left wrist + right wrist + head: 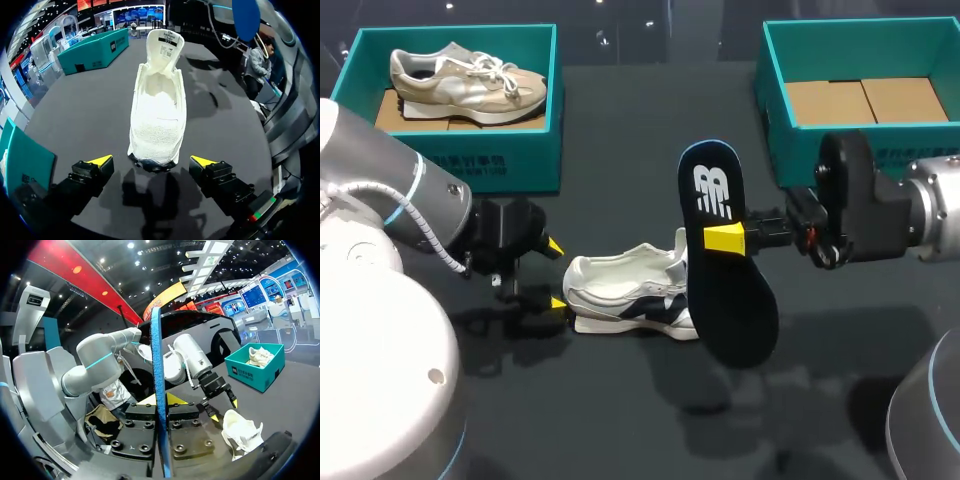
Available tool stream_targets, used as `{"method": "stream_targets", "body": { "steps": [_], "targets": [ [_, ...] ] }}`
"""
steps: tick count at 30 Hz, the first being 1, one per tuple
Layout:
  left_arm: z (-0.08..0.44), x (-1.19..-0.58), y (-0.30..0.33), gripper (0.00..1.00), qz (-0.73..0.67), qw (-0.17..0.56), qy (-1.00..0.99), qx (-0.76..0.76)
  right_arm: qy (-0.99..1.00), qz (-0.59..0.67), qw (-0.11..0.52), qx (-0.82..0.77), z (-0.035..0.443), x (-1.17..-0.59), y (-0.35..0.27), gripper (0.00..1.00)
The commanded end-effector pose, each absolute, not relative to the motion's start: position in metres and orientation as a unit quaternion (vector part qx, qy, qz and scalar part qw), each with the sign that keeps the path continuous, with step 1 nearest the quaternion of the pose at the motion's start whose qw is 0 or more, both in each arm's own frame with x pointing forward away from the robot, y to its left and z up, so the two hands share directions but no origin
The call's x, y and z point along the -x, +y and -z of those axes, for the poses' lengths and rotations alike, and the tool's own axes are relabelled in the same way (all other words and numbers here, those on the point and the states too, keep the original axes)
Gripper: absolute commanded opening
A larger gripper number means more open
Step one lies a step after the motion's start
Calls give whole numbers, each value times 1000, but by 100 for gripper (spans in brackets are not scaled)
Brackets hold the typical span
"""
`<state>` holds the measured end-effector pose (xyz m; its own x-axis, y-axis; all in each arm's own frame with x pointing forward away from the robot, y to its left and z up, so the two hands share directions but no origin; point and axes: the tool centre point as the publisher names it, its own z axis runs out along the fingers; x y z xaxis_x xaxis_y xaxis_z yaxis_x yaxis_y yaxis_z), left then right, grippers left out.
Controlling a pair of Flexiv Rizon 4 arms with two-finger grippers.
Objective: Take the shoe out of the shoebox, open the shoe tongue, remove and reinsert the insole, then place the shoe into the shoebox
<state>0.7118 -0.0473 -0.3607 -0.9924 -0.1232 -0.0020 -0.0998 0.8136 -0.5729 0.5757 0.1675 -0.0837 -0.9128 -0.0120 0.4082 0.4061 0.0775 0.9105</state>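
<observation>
A white shoe with dark side stripes [625,296] lies on the dark table, heel toward my left gripper [556,274]. That gripper is open, its yellow tips on either side of the heel and a little short of it. From the left wrist the shoe [157,107] stretches ahead of the open gripper [151,161], tongue folded forward, inside bare. My right gripper [725,238] is shut on a dark blue insole [723,255], held upright above the shoe's toe end. The right wrist view shows the insole [158,390] edge-on between the fingers of that gripper [160,399], with the shoe [241,432] below.
A teal shoebox [470,160] at the back left holds a beige shoe [468,83]. A second teal shoebox [800,150] at the back right shows only its cardboard floor. My right arm's wrist sits just in front of that box.
</observation>
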Motion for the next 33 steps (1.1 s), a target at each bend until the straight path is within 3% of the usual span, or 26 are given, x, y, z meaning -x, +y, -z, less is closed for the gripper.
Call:
{"method": "stream_targets", "body": {
  "steps": [1, 7, 20, 33],
  "targets": [
    [355, -703, -51, 100, 233, 26, 970, 65, -717, 665, 156, 139, 84, -574, 168, 0],
    [355, -703, -51, 100, 233, 26, 970, 65, -717, 665, 156, 139, 84, -574, 168, 0],
    [342, -711, -78, 100, 92, 43, 995, 25, -717, 665, 156, 139, 84, -574, 168, 0],
    [345, -714, -83, 100, 74, 28, 997, -4, -717, 665, 156, 139, 84, -574, 168, 0]
  ]
}}
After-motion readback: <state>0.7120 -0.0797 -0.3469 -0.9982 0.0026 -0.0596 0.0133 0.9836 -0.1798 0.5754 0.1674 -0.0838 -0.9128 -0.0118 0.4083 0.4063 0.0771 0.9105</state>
